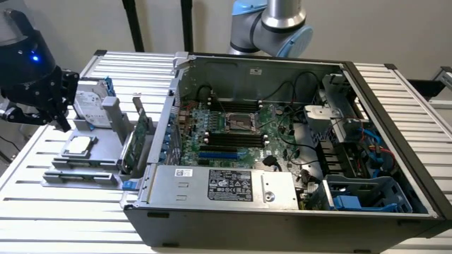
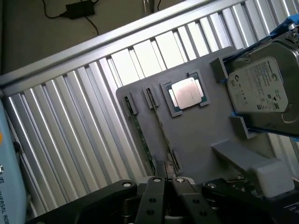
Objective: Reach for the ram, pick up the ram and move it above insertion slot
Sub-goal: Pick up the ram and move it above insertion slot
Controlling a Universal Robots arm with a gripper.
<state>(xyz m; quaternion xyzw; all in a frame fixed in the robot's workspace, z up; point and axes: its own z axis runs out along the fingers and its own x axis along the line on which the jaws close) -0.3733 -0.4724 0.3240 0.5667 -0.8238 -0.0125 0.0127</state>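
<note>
Ram (image 2: 142, 140) edge-up in grey tray (image 2: 201, 135) on ribbed table (image 2: 70, 140) — gripper (image 2: 164, 182) nearby, closed, empty; pale wall (image 1: 395, 26) behind

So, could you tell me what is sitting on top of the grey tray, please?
A processor, a hard drive and two ram sticks edge-on in slots; the gripper covers part of the tray.

This is looking like a robotics lab bench. An open computer case (image 1: 282, 225) is lying on a slatted aluminium table (image 1: 56, 211). Just beside the case, a grey fixture plate (image 1: 107, 151) is holding a hard drive (image 1: 90, 103) and a processor (image 1: 79, 144). A Universal Robots arm (image 1: 272, 24) is rising beyond the case.
</note>
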